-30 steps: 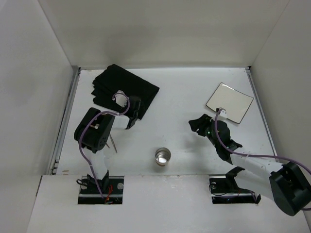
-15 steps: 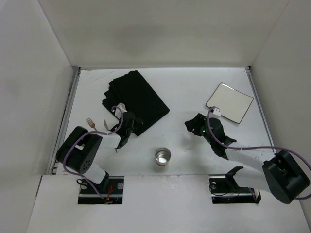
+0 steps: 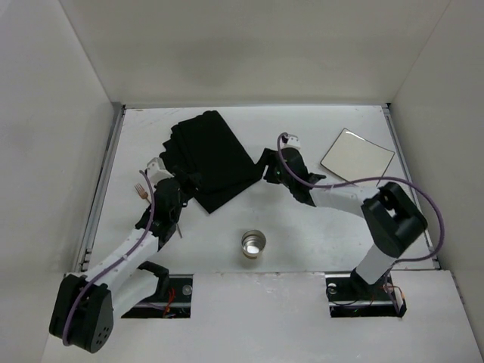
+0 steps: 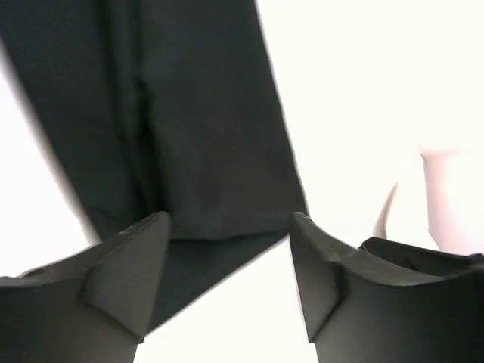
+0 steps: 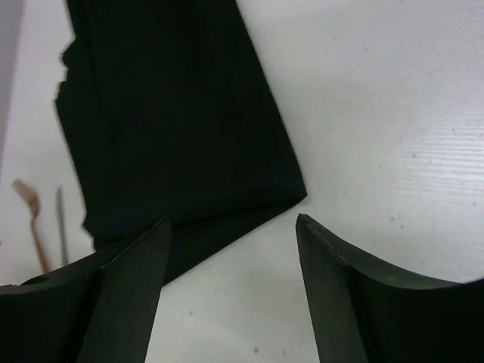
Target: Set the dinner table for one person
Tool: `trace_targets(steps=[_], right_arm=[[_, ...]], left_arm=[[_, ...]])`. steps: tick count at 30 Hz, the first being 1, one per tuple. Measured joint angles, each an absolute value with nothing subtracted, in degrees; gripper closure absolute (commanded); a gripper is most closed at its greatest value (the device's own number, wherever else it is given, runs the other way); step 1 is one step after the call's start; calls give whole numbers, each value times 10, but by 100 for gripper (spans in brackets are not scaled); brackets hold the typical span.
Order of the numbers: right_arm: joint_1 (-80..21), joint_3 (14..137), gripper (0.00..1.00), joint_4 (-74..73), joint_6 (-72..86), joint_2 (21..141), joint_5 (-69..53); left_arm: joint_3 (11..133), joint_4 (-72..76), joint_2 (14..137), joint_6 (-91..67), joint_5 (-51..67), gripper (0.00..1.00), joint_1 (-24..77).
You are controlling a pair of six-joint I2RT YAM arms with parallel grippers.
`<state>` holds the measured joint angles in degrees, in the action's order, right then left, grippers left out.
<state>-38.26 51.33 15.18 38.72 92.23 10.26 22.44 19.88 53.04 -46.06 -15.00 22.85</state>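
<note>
The white dinner table holds a folded black cloth mat at the back left. My left gripper is open and empty at the mat's near left edge; in the left wrist view the mat's edge lies between the fingertips. My right gripper is open and empty at the mat's right corner; in the right wrist view that mat corner lies just ahead of the fingertips. A fork lies left of the mat and also shows in the right wrist view.
A square shiny plate lies at the back right. A metal cup stands near the front middle. A thin knife lies beside the fork. White walls close the table on three sides.
The mat has turned and shifted right. My left arm has swung down and left, its gripper now at the mat's near edge. My right gripper has moved left to the mat's right corner.
</note>
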Motion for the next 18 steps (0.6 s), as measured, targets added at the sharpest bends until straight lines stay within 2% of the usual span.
trace_targets(steps=[3, 9, 11, 14, 18], right_arm=[[-372, 558, 32, 128, 397, 993, 104], [-360, 609, 42, 79, 433, 1075, 102], [-357, 620, 52, 76, 444, 1086, 94], [-353, 628, 79, 79, 462, 1095, 76], [-348, 607, 90, 111, 490, 1089, 68]], left_arm=[[211, 183, 550, -467, -155, 61, 202], [200, 176, 630, -501, -156, 63, 175], [200, 186, 662, -511, -157, 63, 173], [204, 204, 727, -522, -155, 67, 171], [230, 250, 795, -539, -155, 75, 171]])
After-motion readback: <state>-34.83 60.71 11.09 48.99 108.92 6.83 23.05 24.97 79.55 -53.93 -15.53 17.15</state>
